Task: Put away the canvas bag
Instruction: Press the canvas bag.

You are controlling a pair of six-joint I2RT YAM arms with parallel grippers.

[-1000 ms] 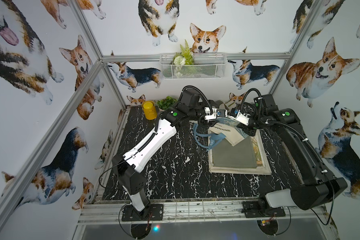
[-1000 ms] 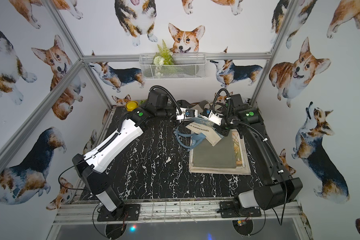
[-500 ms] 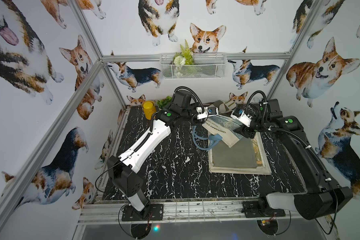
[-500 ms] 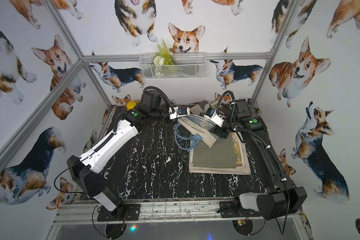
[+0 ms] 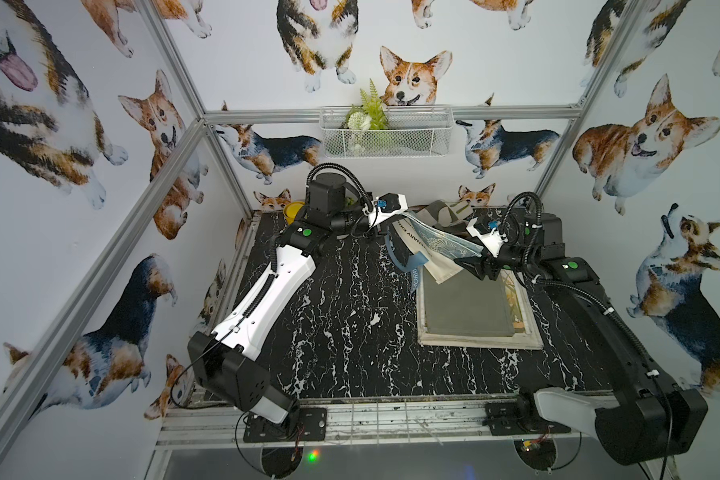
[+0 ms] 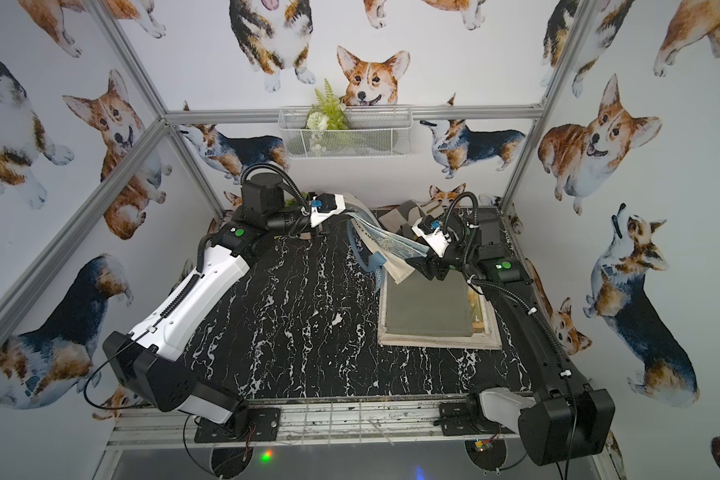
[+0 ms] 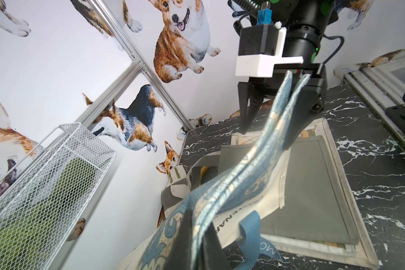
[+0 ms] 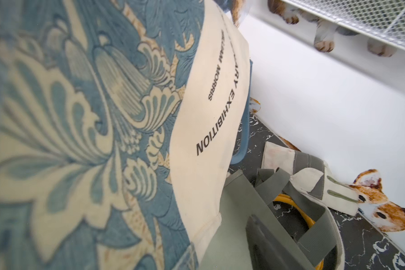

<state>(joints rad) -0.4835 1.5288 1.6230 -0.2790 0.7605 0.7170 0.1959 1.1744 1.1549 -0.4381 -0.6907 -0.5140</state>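
The right jaws have opened wide around the canvas bag (image 5: 437, 245) — left jaws have clamped it.

Pressed close to the right wrist camera, the canvas bag (image 8: 91, 140) blurs, and a fold cuts its print to "ARY EXHIBITION". The right gripper is a blurred dark shape, cut off at the picture's edge. In a top view the yellow cup (image 5: 292, 208), at eleven o'clock on the table (image 5: 329, 332), is mostly hidden behind the left arm (image 5: 275, 282).
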